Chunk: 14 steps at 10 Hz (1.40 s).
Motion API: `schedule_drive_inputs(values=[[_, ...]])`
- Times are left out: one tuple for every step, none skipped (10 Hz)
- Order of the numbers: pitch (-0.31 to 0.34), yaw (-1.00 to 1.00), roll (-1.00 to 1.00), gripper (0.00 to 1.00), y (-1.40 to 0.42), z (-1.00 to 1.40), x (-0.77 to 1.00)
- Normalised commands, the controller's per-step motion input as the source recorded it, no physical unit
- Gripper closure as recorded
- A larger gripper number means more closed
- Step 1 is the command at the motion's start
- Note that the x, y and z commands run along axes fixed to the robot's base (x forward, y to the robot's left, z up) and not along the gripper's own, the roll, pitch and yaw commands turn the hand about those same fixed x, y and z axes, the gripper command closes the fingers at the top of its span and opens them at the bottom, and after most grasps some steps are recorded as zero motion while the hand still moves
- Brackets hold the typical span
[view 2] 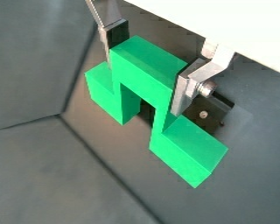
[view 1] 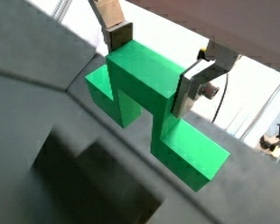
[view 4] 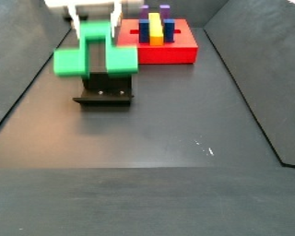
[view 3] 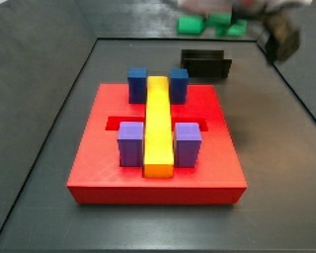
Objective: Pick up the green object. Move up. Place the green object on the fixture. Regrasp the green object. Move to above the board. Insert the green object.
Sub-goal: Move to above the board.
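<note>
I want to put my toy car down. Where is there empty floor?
The big dark floor in front of the fixture is bare. The far end is crowded: the red board carries its yellow bar, and the gripper holds the green object over the fixture.

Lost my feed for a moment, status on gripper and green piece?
Gripper shut on green object, fingers clamping its raised middle. Object airborne just above the fixture. Board off to the side; nothing blocking.
</note>
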Motion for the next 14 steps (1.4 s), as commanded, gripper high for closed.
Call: schedule_drive_inputs(values=[[-0.022,0.04,-0.05,1.0,0.0,1.4,-0.01],[-0.017,0.02,-0.02,1.0,-0.02,1.4,-0.01],[-0.012,0.01,-0.01,1.0,-0.02,1.4,-0.01],[0.001,0.0,-0.01,1.0,-0.01,1.4,0.01],[0.027,-0.01,-0.01,1.0,-0.02,0.55,0.01],[0.042,-0.01,0.01,1.0,-0.01,0.2,0.03],[0.029,-0.03,-1.0,1.0,-1.4,0.27,-1.02],[0.021,-0.03,-1.0,1.0,-1.4,0.29,-1.04],[0.001,-0.02,-1.0,1.0,-1.4,0.3,-1.12],[-0.003,-0.01,-1.0,1.0,-1.4,0.27,-1.15],[-0.005,-0.01,-1.0,1.0,-1.4,0.29,-1.15],[-0.01,-0.01,-1.0,1.0,-0.89,0.17,-0.77],[-0.01,-0.01,-1.0,1.0,-0.51,0.09,-0.47],[-0.007,-0.01,-1.0,1.0,-0.28,0.05,-0.28]])
